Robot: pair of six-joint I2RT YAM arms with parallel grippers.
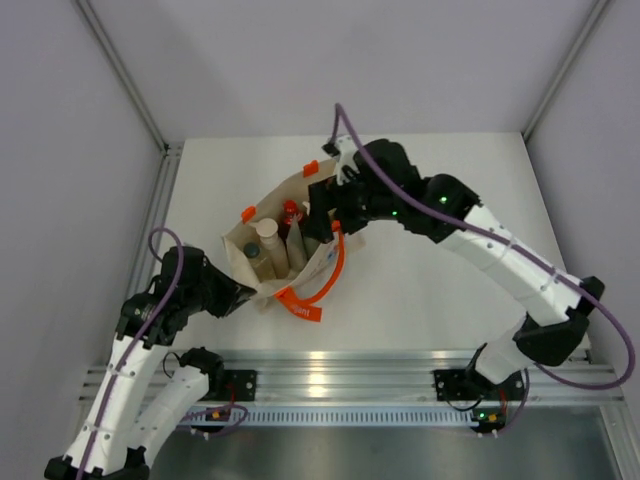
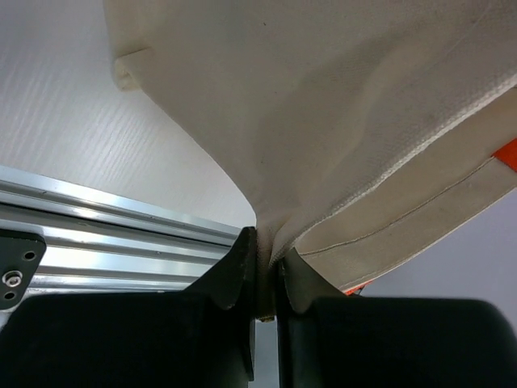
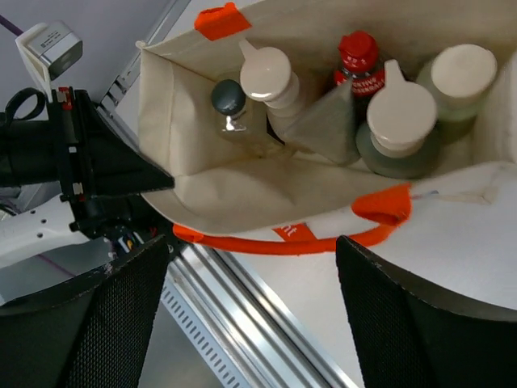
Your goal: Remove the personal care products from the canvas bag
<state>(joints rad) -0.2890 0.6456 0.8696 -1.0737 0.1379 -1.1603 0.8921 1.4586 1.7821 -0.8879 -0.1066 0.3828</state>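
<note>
The canvas bag (image 1: 262, 268) stands open at the table's middle left, and an orange handle (image 1: 322, 285) hangs over its near side. My left gripper (image 1: 248, 291) is shut on the bag's near-left edge; the left wrist view shows the canvas (image 2: 339, 121) pinched between the fingers (image 2: 234, 271). My right gripper (image 1: 333, 205) hovers open and empty over the bag's far right end. The right wrist view looks into the bag (image 3: 242, 190): a clear bottle with a dark cap (image 3: 229, 98), a white-capped bottle (image 3: 266, 74), a grey-green bottle (image 3: 401, 121) and a pale green bottle (image 3: 462, 74).
A red-capped bottle (image 3: 358, 55) stands among the others in the bag. An aluminium rail (image 1: 330, 365) runs along the table's near edge. Grey walls enclose the left, far and right sides.
</note>
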